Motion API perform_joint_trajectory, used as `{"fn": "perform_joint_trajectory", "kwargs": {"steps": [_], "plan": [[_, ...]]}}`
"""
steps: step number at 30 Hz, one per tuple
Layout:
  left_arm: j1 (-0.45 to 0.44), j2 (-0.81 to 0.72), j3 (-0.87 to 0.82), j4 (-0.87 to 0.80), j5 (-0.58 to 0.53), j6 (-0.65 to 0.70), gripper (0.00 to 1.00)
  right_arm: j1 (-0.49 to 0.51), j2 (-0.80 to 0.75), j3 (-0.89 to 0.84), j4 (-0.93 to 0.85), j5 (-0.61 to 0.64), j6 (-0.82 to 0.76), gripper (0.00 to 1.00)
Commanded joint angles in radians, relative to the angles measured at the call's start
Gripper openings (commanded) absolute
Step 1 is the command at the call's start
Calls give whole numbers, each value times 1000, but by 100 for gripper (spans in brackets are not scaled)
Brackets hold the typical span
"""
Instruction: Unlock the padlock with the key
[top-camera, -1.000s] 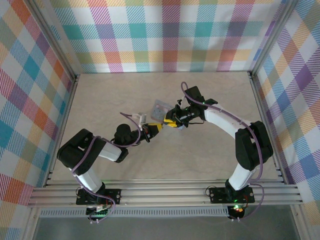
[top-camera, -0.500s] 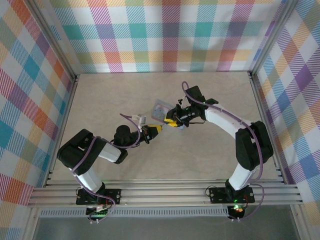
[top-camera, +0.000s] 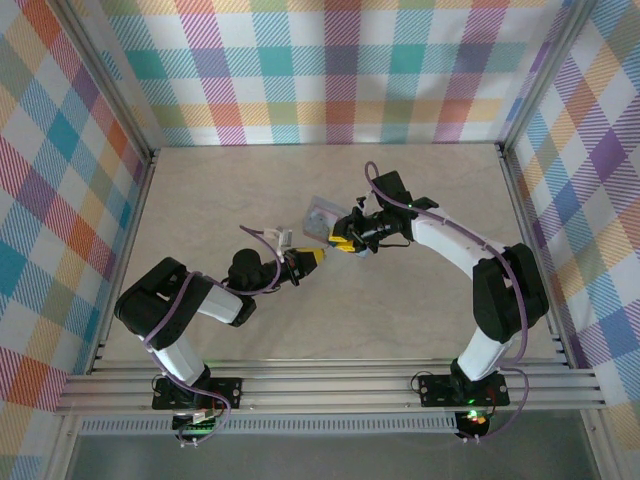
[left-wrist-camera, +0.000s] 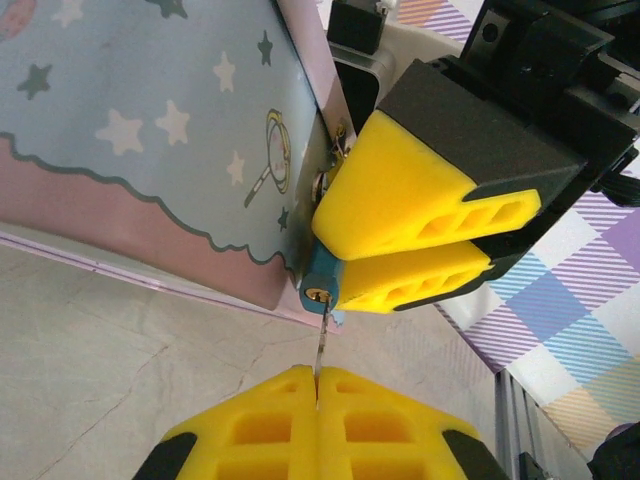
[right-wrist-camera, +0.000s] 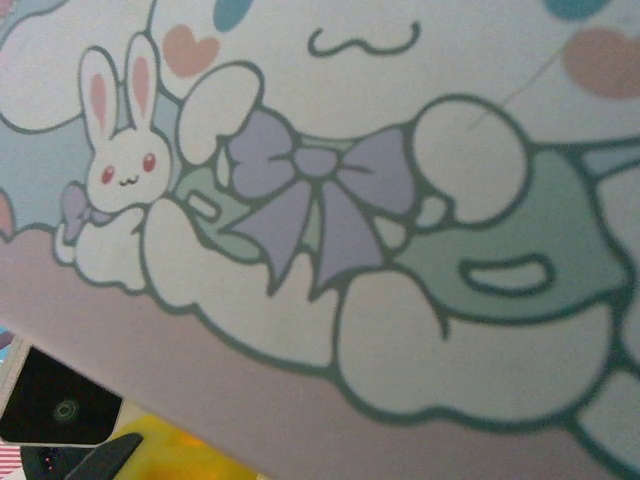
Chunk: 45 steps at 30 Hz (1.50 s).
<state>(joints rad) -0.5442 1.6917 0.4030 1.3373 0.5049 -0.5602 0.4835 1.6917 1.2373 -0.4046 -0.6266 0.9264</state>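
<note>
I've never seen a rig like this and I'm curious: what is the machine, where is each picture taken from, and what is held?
These are two robot arms bolted to a table, each ending in a two-finger gripper with yellow tips. One picture looks down from above; the other two come from cameras on the wrists. On the table is a pale blue cartoon-printed tin, seen close up from the right wrist. From the left wrist, the left gripper pinches a thin key, its tip at the keyhole of a small blue padlock at the tin's edge, which the right gripper clamps.
</note>
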Motion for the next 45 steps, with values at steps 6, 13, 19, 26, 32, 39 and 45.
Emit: {"fn": "perform_joint_trajectory", "kwargs": {"steps": [6, 13, 19, 26, 32, 39, 45], "plan": [[10, 20, 48, 34, 24, -8, 0, -4, -44, -9, 52, -55, -12, 0], [11, 54, 78, 34, 26, -17, 0, -3, -45, -15, 63, -66, -8, 0], [10, 77, 88, 34, 26, -19, 0, -4, -52, -15, 58, -67, -11, 0], [9, 89, 102, 36, 42, -18, 0, -5, -40, -7, 62, -83, -14, 0], [-5, 102, 137, 36, 63, -17, 0, -4, -25, 0, 62, -116, -27, 0], [-29, 72, 132, 25, 47, 62, 0, -3, -8, 25, -29, -93, -80, 0], [-57, 89, 140, 16, 19, 135, 0, -3, 13, 55, -91, -101, -112, 0]]}}
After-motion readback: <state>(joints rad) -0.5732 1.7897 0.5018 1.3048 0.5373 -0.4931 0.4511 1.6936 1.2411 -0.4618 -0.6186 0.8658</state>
